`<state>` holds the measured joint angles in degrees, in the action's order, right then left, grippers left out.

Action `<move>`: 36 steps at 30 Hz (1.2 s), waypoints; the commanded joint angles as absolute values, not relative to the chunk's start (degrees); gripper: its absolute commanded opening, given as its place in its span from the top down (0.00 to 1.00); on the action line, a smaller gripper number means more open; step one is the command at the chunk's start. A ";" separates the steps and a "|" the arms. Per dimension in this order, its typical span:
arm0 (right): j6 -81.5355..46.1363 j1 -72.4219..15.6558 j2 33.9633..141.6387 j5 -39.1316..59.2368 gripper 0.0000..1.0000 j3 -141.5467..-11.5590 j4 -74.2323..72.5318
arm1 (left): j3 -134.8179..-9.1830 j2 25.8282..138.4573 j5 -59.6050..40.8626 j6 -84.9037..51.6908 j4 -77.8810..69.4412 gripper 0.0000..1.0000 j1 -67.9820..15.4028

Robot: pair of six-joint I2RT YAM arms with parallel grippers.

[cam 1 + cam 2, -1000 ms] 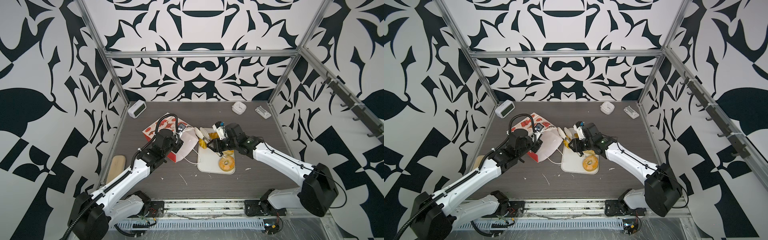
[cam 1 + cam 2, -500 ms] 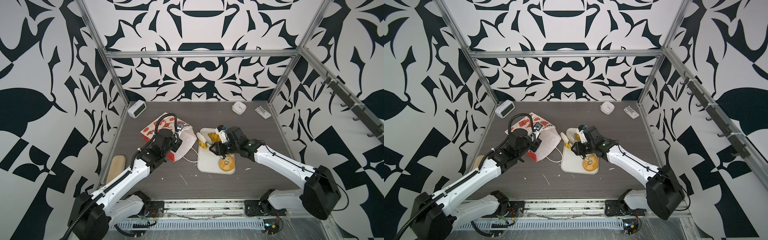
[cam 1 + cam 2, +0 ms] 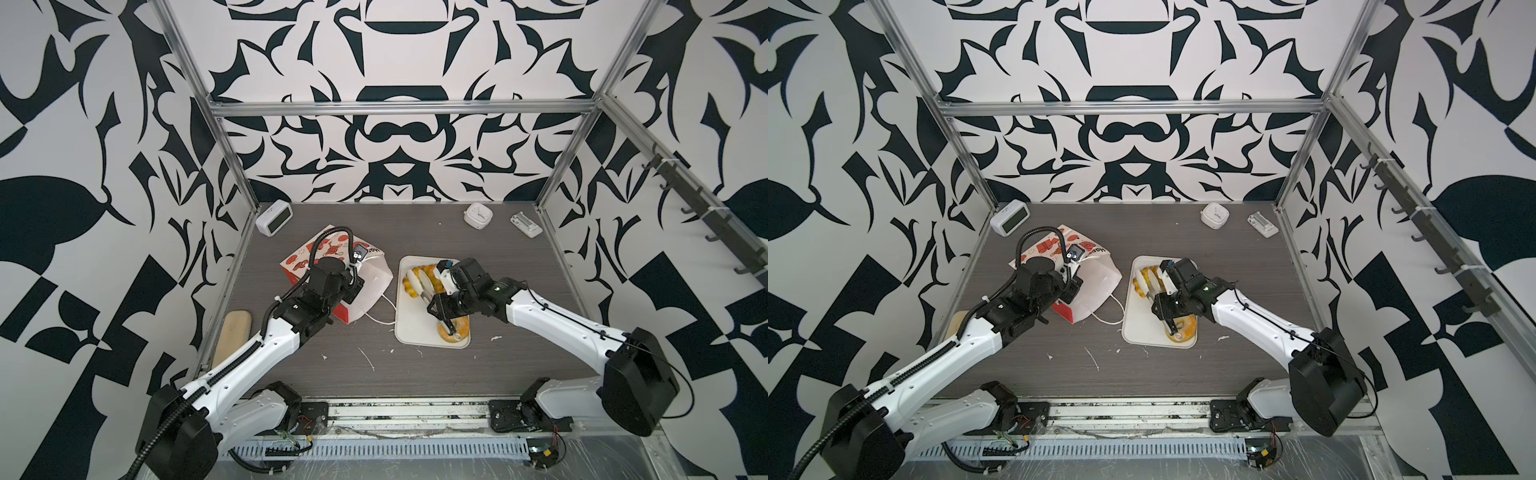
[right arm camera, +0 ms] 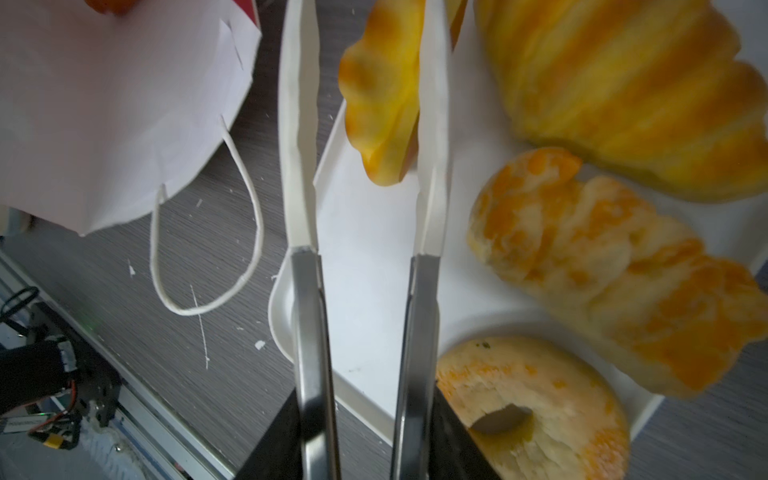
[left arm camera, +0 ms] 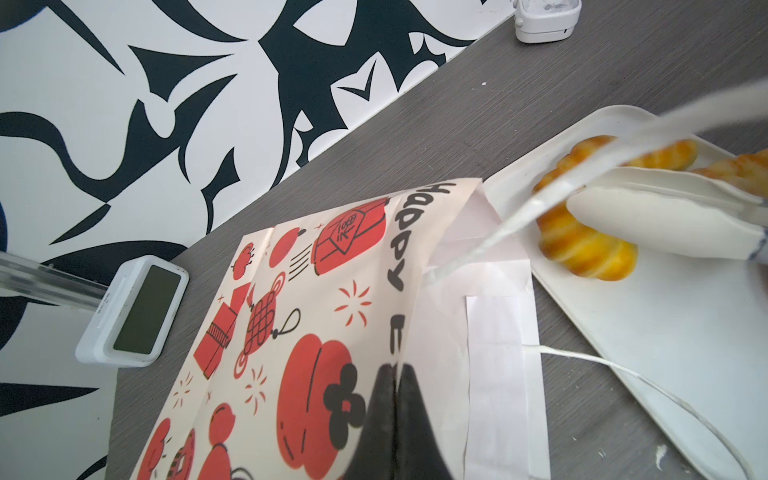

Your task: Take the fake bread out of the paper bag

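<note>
Fake bread point(image 3: 410, 286) on tray point(image 3: 415, 330), paper bag point(image 3: 374, 286) just left of it.

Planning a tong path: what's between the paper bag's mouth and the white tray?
Only the white cord handle of the paper bag, looped on the table, plus tiny white flecks; clearest in the right wrist view.

Your left arm point(image 3: 270, 345) reaches forward on the left of the white tray point(image 3: 415, 332), and your left gripper point(image 5: 395, 376) is pinched tight on the paper bag point(image 5: 332, 291) rim. Your right arm point(image 3: 552, 320) comes in from the tray's right, wrist bent down over it. Your right gripper point(image 4: 365, 428) clamps metal tongs point(image 4: 309, 316), their tips apart.
</note>
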<state>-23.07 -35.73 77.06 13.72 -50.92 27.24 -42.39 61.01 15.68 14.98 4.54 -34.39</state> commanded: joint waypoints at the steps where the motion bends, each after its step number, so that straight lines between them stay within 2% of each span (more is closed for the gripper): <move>1: -20.12 -35.78 77.15 12.76 0.54 -54.64 30.93 | -41.57 59.87 16.23 14.50 3.60 0.96 -34.10; 15: -16.46 -35.78 81.62 8.54 0.51 -63.98 42.64 | -41.57 59.26 16.52 14.30 3.69 0.95 -34.10; 36: -14.19 -35.78 87.77 7.82 0.49 -69.53 52.40 | -41.40 58.03 17.16 13.89 4.02 0.95 -34.10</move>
